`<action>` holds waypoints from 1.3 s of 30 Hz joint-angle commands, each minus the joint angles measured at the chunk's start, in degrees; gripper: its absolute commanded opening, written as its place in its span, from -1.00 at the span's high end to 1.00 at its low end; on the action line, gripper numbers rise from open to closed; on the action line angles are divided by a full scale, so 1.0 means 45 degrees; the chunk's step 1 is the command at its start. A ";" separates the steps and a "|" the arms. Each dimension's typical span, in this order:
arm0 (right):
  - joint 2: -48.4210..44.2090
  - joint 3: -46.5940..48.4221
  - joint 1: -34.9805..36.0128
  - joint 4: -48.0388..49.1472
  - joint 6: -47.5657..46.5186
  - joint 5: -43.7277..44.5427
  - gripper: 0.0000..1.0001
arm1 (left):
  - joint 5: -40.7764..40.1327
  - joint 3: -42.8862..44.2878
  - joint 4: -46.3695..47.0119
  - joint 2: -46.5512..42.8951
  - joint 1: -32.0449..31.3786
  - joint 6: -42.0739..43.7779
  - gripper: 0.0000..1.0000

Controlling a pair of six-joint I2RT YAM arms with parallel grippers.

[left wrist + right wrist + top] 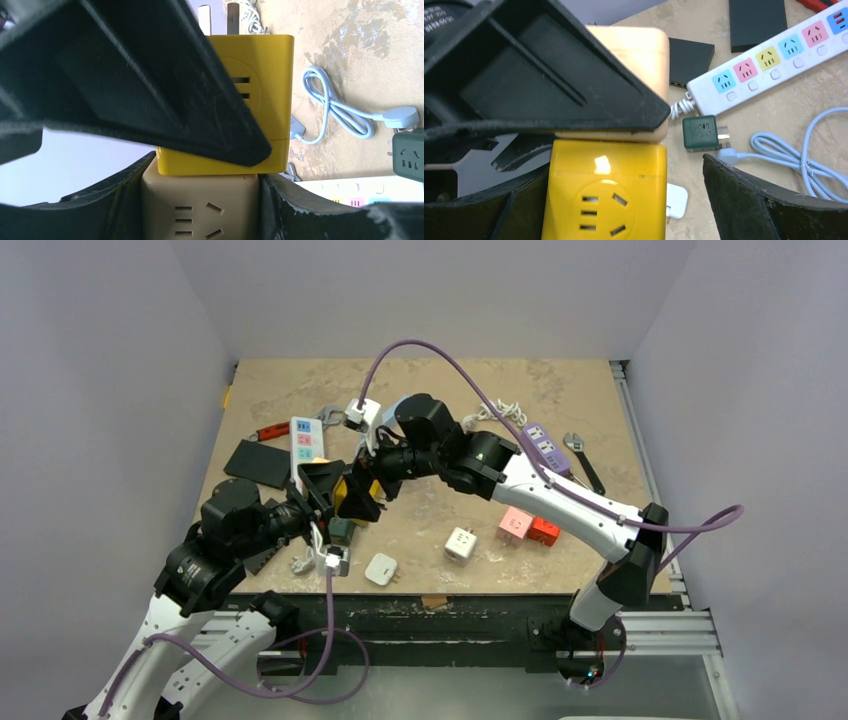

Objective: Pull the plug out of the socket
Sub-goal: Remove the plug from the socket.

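A yellow cube adapter (604,190) sits flush against a beige cube adapter (200,205), end to end and held above the table. My left gripper (200,200) is shut on the beige cube, with a finger against each side. My right gripper (624,170) is open around the yellow cube: the left finger lies beside the cube and the right finger (764,205) stands clear of it with a gap. The yellow cube's metal prongs (217,15) point away from the beige cube. In the top view the two grippers meet at the yellow cube (350,495).
On the table lie a white power strip with coloured sockets (774,55), a green cube adapter (700,132), a coiled light-blue cable (804,155), a white cube (460,543), pink (516,525) and red (545,530) cubes, a flat white adapter (381,569) and a black pad (255,462).
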 commanded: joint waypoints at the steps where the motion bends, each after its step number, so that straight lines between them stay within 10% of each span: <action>1: 0.0811 0.1710 0.0007 -0.1033 -0.0478 0.0324 -0.94 | 0.0468 0.0083 0.1032 -0.0038 -0.0195 0.0302 1.00; 13: 0.1275 0.1444 0.0030 -0.1843 -0.0689 -0.0554 0.98 | 0.0020 0.0361 0.1166 0.0310 -0.0259 0.0223 1.00; 39: -0.2838 -0.3410 0.0028 -0.1107 -0.0773 -0.0305 1.00 | -0.2473 -0.0054 0.1747 0.1146 -0.0274 0.1202 1.00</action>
